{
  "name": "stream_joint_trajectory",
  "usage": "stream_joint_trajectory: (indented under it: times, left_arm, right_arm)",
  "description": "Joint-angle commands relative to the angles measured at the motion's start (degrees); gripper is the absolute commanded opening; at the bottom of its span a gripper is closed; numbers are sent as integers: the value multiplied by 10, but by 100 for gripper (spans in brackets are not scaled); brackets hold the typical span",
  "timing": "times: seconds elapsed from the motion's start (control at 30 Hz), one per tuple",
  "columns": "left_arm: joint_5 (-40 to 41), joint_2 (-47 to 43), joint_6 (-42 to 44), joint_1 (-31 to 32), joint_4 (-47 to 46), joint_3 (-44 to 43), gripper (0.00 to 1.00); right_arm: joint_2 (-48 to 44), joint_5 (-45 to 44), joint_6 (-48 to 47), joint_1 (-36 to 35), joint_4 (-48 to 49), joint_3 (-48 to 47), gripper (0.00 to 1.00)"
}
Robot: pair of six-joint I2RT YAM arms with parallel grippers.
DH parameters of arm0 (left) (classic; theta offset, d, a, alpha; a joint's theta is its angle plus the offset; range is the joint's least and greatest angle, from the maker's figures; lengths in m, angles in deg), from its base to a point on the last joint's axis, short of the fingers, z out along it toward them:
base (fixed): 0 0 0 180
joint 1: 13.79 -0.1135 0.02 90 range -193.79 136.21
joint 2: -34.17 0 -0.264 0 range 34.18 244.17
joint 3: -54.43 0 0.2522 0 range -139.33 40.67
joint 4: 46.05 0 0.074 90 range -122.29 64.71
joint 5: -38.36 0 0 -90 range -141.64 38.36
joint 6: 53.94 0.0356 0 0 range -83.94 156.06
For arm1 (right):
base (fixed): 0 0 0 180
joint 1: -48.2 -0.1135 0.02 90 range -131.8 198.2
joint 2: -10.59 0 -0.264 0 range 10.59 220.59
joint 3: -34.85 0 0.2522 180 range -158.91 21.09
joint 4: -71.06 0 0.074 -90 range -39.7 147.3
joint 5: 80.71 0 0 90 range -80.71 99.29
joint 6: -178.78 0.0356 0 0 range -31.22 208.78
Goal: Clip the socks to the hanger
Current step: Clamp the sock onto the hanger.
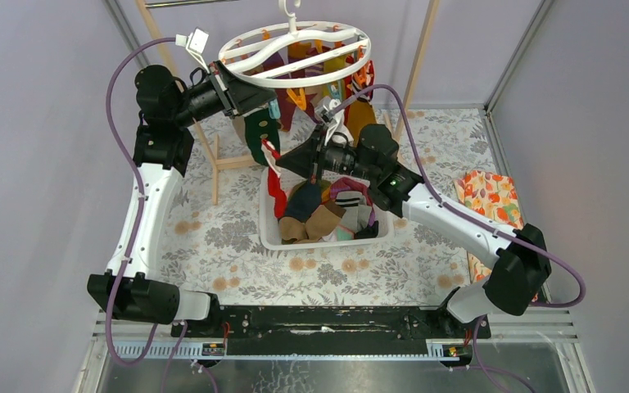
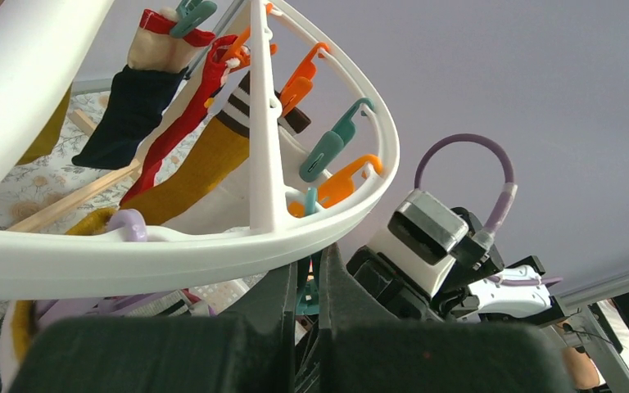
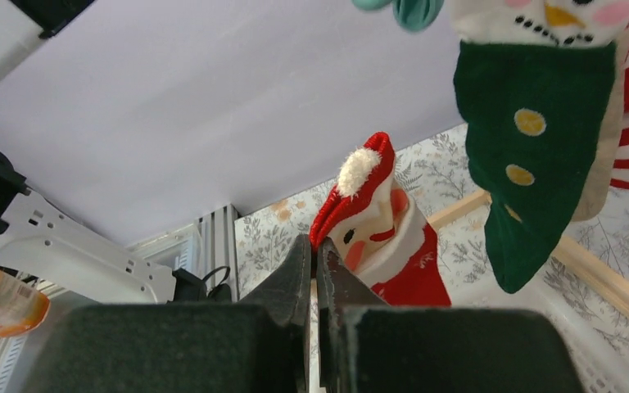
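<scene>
— White hanger (image 2: 172,254), where's it at?
— Up top, back centre, above the table (image 1: 213,237). Socks clipped round it: a green sock (image 3: 532,164) w/ yellow dots, mustard, red-striped, dark ones. Orange & teal clips dangle off the ring.
— Left gripper (image 2: 309,270)?
— Right under the near rim, fingers almost together, pinching a teal clip (image 2: 307,295) btwn them.
— And the right gripper (image 3: 318,258)?
— Lower, btwn hanger & basket (image 1: 328,242). Fingers pressed tight on the edge of a Santa sock (image 3: 377,229). In the wrist view the hat end sticks up past the tips; from above, the red rest hangs down toward the basket's left end.
— Near the green one?
— Yes, green sock hangs just above & beside it. Can't tell if they touch.
— Basket contents?
— Loose pile (image 1: 323,214): tan, navy, maroon, striped. Basket sits mid-table.
— Anything else?
— Wooden rack (image 1: 215,164) at the back, legs either side of the hanger. Orange cloth (image 1: 491,201) at the table's right edge, well apart from the basket.
</scene>
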Motion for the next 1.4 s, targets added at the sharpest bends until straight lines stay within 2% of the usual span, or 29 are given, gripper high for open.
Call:
stream_joint_trajectory:
  times: [0.0,0.23,0.87,1.37]
  left_arm:
    - [-45,-18,-1,2,-26,4,0]
    - [-62,-16,-19,2,-53,11,0]
    - [-90,-14,-36,2,-69,11,0]
    - [-98,-11,-38,1,-71,6,0]
  right_arm:
    - [3,19,7,5,41,-57,0]
    - [46,167,36,38,8,-137,0]
    - [66,163,121,79,120,-134,0]
    - [73,130,141,89,138,-141,0]
